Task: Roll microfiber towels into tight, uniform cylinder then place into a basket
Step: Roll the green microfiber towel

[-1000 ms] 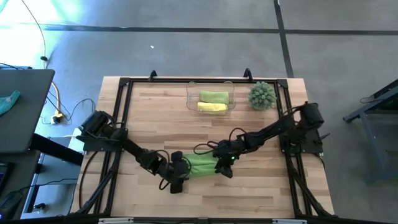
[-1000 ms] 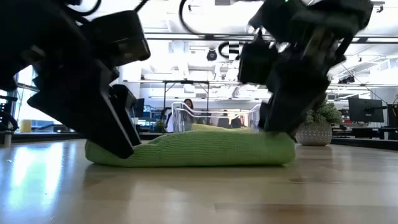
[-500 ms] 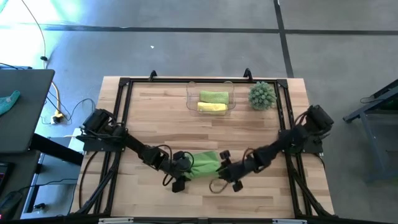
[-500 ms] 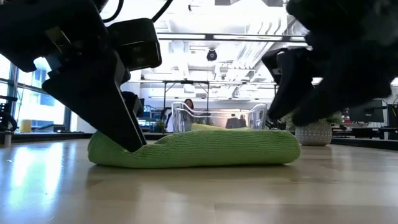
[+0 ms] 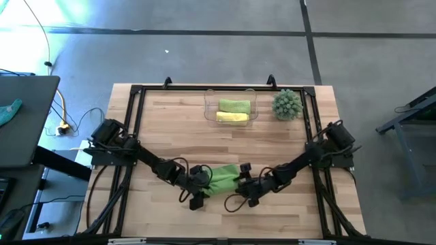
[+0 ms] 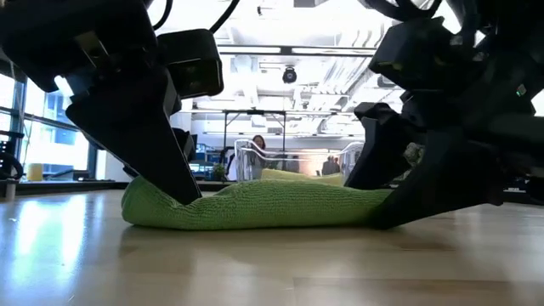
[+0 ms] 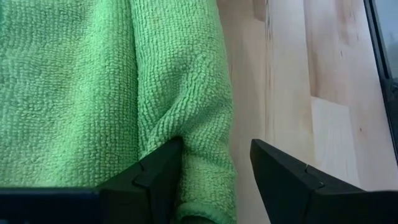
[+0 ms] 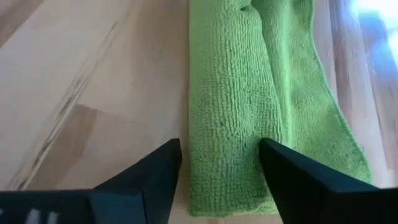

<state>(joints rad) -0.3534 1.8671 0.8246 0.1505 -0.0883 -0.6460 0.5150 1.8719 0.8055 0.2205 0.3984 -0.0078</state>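
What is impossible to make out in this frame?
- High view: both ends of the green towel lie under the left gripper and right gripper.
- Low view: the basket is blocked by the towel and arms.
- High view: the basket's two rolls are too small to judge tightness.

Green towel (image 6: 255, 206) is partly rolled; both grippers seemingly press its ends

You see two arms, both matte black, built from slim round links with thicker joint housings. Black cables loop loosely along each one. The left gripper (image 5: 198, 194) and the right gripper (image 5: 246, 193) carry flat, angular black fingers (image 7: 155, 174) with bevelled edges. Each base is a blocky dark housing on a black frame.
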